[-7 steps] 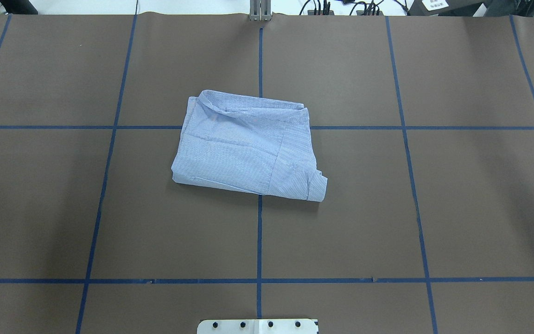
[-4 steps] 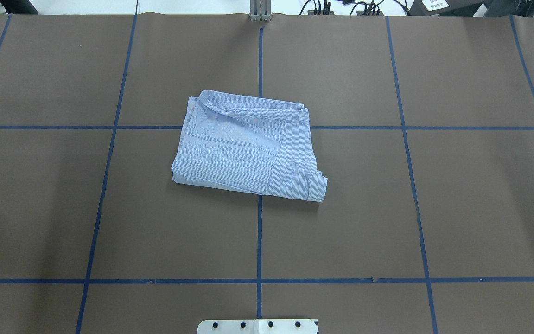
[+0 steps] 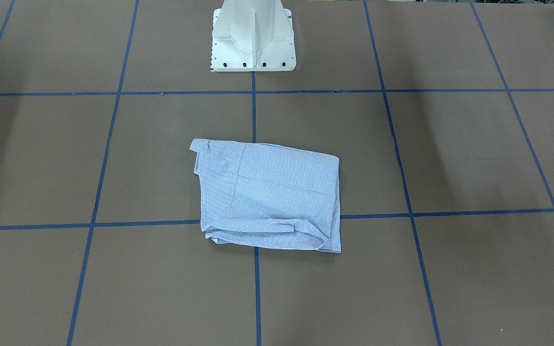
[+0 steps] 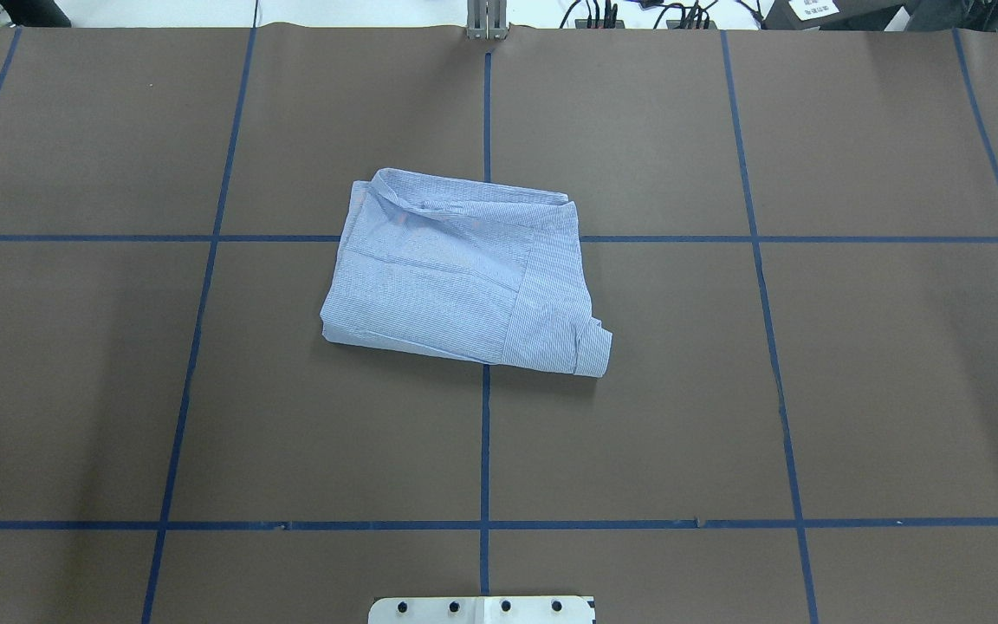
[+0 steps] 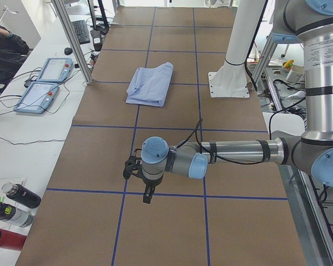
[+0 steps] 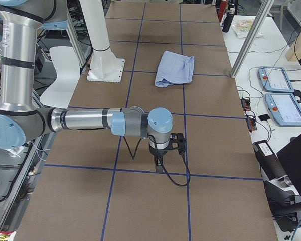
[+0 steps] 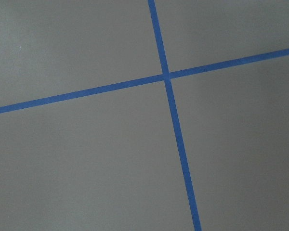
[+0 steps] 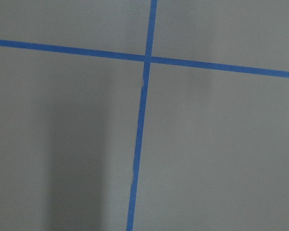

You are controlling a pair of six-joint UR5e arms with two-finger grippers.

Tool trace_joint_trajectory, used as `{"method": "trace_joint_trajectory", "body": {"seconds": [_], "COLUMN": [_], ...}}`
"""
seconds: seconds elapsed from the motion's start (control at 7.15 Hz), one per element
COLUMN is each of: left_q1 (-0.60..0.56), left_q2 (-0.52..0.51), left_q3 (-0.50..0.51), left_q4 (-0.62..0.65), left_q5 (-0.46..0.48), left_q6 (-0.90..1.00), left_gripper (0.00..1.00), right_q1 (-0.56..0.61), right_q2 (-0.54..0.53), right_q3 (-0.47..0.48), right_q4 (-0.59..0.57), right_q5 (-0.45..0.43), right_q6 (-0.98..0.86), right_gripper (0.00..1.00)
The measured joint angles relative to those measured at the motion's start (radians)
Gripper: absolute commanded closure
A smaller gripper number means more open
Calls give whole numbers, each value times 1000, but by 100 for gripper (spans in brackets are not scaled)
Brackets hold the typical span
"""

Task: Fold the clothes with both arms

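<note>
While nothing is touching it, the shirt (image 4: 464, 277) is lying folded into a rough rectangle on the brown table (image 4: 880, 390), straight out in front of the white pedestal base (image 4: 482, 609) and well apart from it. It is sitting across the blue tape lines (image 4: 485, 451), over the crossing of the one running out from the pedestal's centre. Its collar edge is facing away from the pedestal, and a small folded corner is sticking out on the pedestal side.

The left gripper (image 5: 147, 196) is hanging well above bare table far out to the pedestal's left, pointing downward near a tape crossing and holding nothing that can be seen. Whether its jaws are parted or closed cannot be told from this side view. The right gripper (image 6: 159, 163) is hanging likewise far out to the pedestal's right, also pointing downward over bare table. Its jaw state cannot be told either.

Both wrist cameras are showing only brown surface and a tape crossing, with no fingers in the picture. Both grippers are well apart from the shirt.
</note>
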Motion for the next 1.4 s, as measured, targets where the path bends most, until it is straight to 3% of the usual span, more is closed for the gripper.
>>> {"method": "trace_joint_trajectory", "body": {"seconds": [1.4], "left_q1": [3], "left_q2": [3], "left_q3": [-10], "left_q4": [-2], "left_q5": [-6], "left_q6": [1], "left_gripper": [0], "right_q1": [-10], "right_q2": [1], "right_q3": [2], "right_q4": [14], "right_q5": [2], "right_q6": [3], "right_gripper": [0]}}
